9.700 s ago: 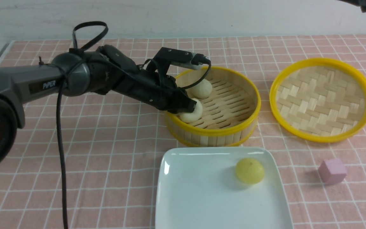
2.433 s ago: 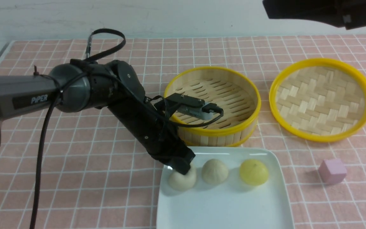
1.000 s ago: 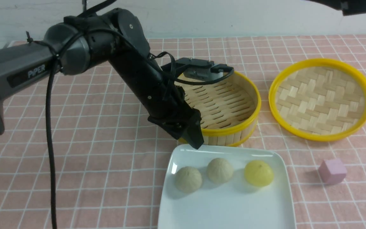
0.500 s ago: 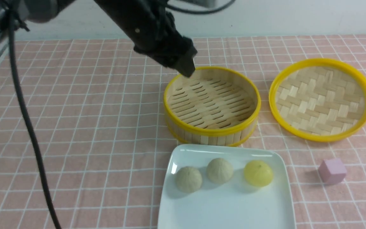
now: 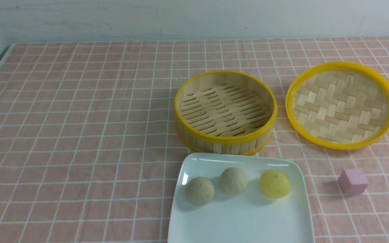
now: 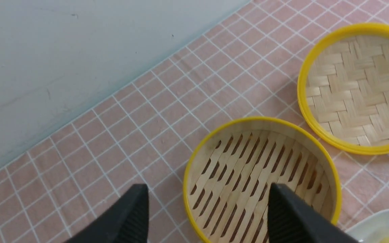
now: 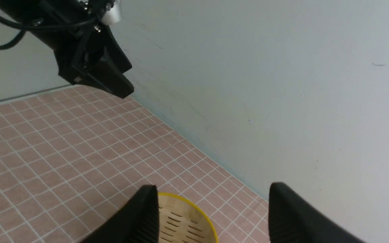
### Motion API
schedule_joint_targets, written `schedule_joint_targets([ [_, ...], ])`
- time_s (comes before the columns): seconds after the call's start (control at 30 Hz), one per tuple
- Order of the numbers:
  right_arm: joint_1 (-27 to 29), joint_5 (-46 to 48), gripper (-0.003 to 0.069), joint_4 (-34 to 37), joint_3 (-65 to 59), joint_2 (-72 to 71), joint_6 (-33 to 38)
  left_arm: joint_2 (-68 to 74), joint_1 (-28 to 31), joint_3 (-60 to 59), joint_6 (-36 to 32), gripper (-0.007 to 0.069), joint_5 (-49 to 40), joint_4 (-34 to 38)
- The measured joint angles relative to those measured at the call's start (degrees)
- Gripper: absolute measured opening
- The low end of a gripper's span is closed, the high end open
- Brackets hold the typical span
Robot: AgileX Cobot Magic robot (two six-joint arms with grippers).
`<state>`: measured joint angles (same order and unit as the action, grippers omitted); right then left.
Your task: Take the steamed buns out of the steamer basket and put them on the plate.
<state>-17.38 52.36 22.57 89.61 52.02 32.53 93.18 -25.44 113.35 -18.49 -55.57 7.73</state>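
Note:
Three steamed buns sit in a row on the white plate [image 5: 241, 222]: a beige one [image 5: 200, 190], another beige one [image 5: 233, 181] and a yellow one [image 5: 275, 183]. The steamer basket [image 5: 225, 140] behind the plate holds nothing. Neither arm shows in the front view. In the left wrist view my left gripper [image 6: 208, 194] hangs open high above the basket [image 6: 248, 168], nothing between its fingers; a corner of the plate [image 6: 377, 222] shows beside it. My right gripper [image 7: 211, 192] is open and empty, raised toward the wall, with the basket's edge [image 7: 184, 219] below.
A shallow yellow-rimmed woven tray [image 5: 341, 105] lies right of the basket. A small pink cube [image 5: 353, 181] sits right of the plate. The pink checked cloth ends at the wall behind. The left arm's black wrist [image 7: 79, 50] hangs in the air in the right wrist view.
The left arm has lifted away from the plate and gone up out of the front view. The three buns have stayed where they lie on the plate.

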Motion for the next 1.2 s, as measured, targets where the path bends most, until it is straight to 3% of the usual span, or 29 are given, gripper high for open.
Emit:
schedule_joint_targets([
  [0.27,0.0,7.0,0.044,-1.4,-2.1,-10.9,-2.5,-1.1,0.0,0.0,0.0,0.0472,0.3,-0.1],
  [0.43,0.0,5.8,0.044,-2.3,-13.1,-17.9,-4.2,-1.2,0.0,0.0,0.0,0.0456,0.6,-0.1],
  [0.7,0.0,-9.8,0.044,-2.1,-38.4,-28.1,-4.9,-1.2,0.0,0.0,0.0,0.0442,0.7,2.3],
  [0.93,0.0,-24.7,0.044,3.4,-57.6,-32.3,-7.3,-1.2,0.0,0.0,0.0,0.0442,0.7,3.4],
  [1.2,0.0,-27.7,0.044,5.3,-66.5,-32.3,-7.6,-1.2,0.0,0.0,0.0,0.0442,0.7,4.4],
])
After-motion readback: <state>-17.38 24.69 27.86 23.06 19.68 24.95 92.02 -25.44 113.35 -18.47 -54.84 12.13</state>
